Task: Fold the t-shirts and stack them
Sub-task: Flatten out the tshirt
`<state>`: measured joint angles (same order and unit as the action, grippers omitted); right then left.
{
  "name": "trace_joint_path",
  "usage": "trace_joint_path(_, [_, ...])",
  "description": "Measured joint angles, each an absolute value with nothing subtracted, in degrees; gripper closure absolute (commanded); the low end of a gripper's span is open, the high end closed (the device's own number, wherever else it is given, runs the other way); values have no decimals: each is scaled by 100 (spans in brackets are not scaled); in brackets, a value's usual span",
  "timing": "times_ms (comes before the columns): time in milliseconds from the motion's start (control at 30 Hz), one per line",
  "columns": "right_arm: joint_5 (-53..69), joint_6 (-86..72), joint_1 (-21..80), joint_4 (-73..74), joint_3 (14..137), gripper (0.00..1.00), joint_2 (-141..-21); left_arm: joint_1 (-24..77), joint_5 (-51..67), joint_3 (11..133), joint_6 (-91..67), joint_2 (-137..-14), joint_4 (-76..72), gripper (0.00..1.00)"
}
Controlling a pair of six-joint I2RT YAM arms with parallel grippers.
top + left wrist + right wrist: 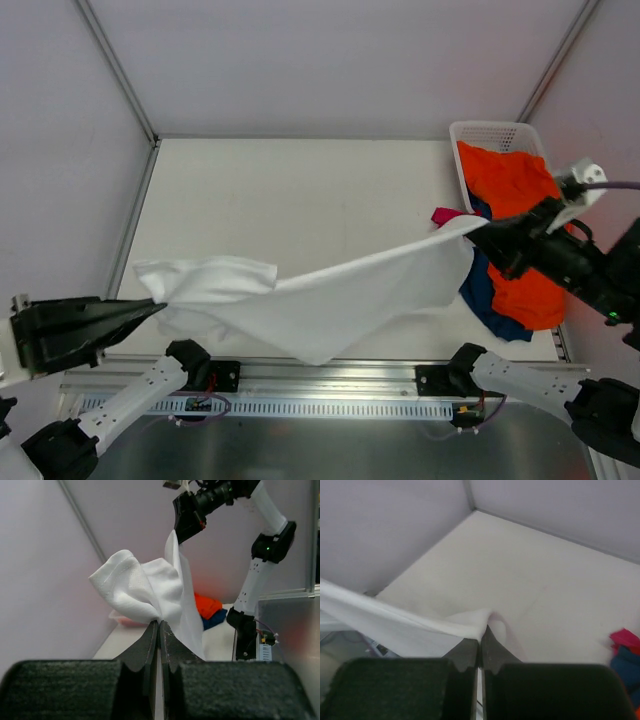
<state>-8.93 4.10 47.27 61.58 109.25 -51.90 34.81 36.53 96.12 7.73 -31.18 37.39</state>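
Note:
The white t-shirt point(330, 295) hangs stretched in the air between my two grippers, sagging toward the table's near edge. My left gripper point(155, 305) is shut on its left end; the bunched cloth point(145, 587) rises from the closed tips point(159, 622). My right gripper point(478, 232) is shut on its right end point(465, 626), pinched at the tips point(481, 634). The orange t-shirt point(515, 215) spills from the basket over the navy blue one point(485, 290). A bit of the magenta one point(447, 216) shows beside them, also in the right wrist view point(625, 639).
The white lattice basket point(490, 135) stands at the table's far right corner. The cream tabletop point(300, 200) is walled by pale panels with metal posts. The right arm point(265, 545) shows across from the left wrist camera.

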Motion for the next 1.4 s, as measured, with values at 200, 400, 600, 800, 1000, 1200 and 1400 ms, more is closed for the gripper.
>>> trace_joint_path(200, [1151,464,4703,5669,10886,99,-3861,3352,4370,10071,593,-2681,3573,100])
trace_joint_path(400, [2523,379,4318,4762,10112,100,-2825,3103,4606,9758,582,-2532,3531,100])
trace_joint_path(600, [2445,460,4121,4689,9168,99,-2873,3105,4362,8917,921,-2630,3542,100])
trace_joint_path(800, [1011,563,4119,4724,8243,99,-3632,3107,3854,8125,1253,-3315,3232,100])
trace_joint_path(1000, [-532,582,4115,4508,7308,100,-5083,3105,3089,7061,1420,-4224,2596,100])
trace_joint_path(1200, [-1468,714,4084,4095,6692,99,-6493,3046,2283,5988,1612,-5310,1651,100])
trace_joint_path(1400, [-1949,799,3795,3485,6685,100,-7811,2281,2198,5817,1592,-7083,836,100])
